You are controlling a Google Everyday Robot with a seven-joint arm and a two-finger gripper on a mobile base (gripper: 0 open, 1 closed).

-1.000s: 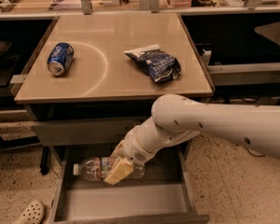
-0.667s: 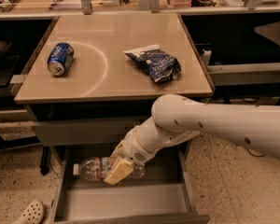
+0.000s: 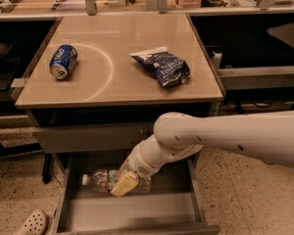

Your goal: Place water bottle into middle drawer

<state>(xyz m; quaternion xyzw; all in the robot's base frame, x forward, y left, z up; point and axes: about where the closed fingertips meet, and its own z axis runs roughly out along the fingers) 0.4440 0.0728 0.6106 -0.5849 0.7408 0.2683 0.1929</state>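
Little has changed since a second ago: the white robot arm (image 3: 225, 136) has sunk a touch lower in front of the table, and the gripper (image 3: 125, 183) with its load sits slightly deeper over the open drawer, while everything on the tabletop lies where it lay. One small clear crinkly plastic water bottle (image 3: 100, 180) with a white cap lies on its side, cap pointing to the left, inside the wide grey metal middle drawer (image 3: 137, 212), toward the drawer's rear half. The gripper is at the bottle's right end, its fingers closed around the bottle's body, with one tan pad (image 3: 123, 184) lying across the clear plastic. Whether the bottle already rests on the drawer floor cannot be told. One flat grey drawer front (image 3: 88, 137) stays shut just above the open drawer. On the beige square table (image 3: 117, 89) there are two things, well apart: one blue soda can (image 3: 63, 61) lying on its side near the left edge, and one crumpled dark blue snack bag (image 3: 162, 67) toward the right. One white perforated clog (image 3: 33, 223) sits on the speckled floor beside the drawer's left front corner. The bottle bears a faint reddish label, the can a pale logo and the bag white lettering, but none of this writing can be read.
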